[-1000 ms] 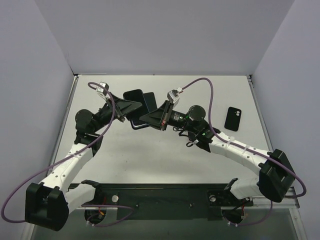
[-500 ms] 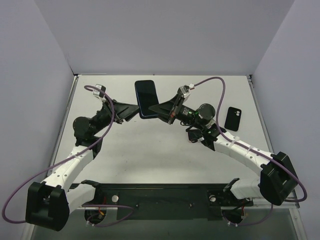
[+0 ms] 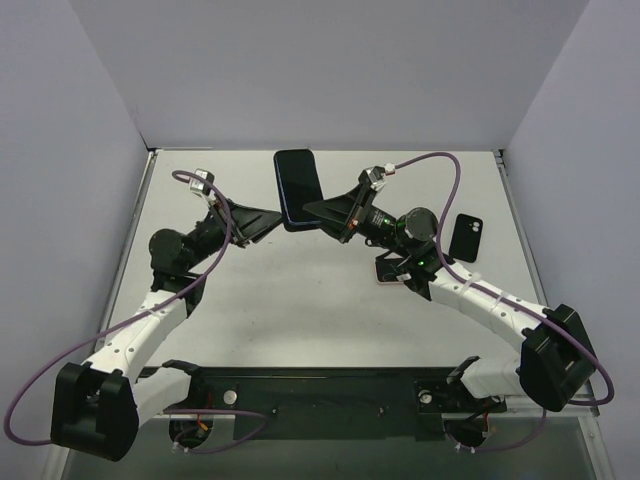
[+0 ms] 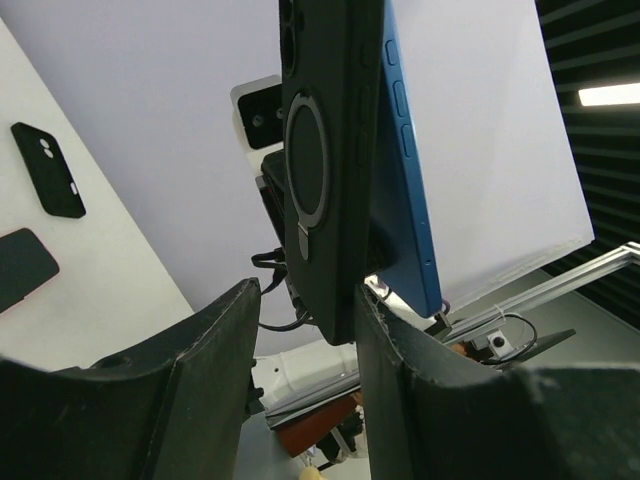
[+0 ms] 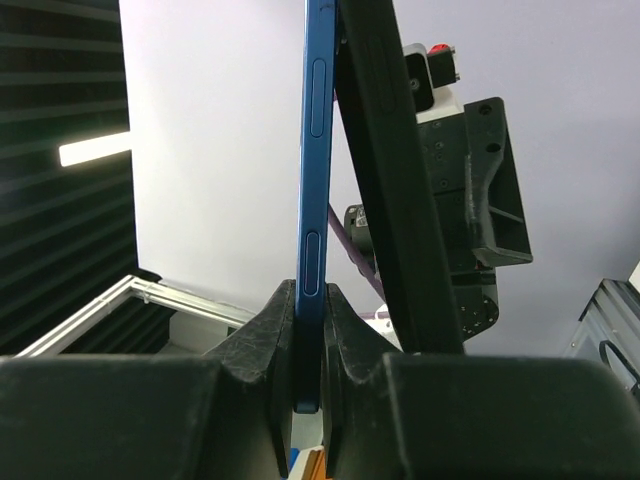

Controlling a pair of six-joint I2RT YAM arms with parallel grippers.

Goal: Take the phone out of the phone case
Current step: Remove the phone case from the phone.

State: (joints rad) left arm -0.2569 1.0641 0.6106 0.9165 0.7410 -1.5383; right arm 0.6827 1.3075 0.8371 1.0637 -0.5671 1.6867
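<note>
**Right gripper [image 5: 308, 290] pinched on the phone [image 5: 315, 150]; left gripper [image 4: 308, 295] parted around the phone case [image 4: 320, 160].**

The right fingers are pressed together on the near end of the blue phone, holding it roughly flat in the air. The left fingers stand apart with the black phone case's free end between them. One finger seems to touch its edge, and a gap shows at the other. Case and phone splay apart toward the grippers and meet at the far end. Both arms reach inward over the far middle of the table [image 3: 300, 320], grippers facing each other. A second black case [image 3: 466, 237] lies flat at the right.
</note>
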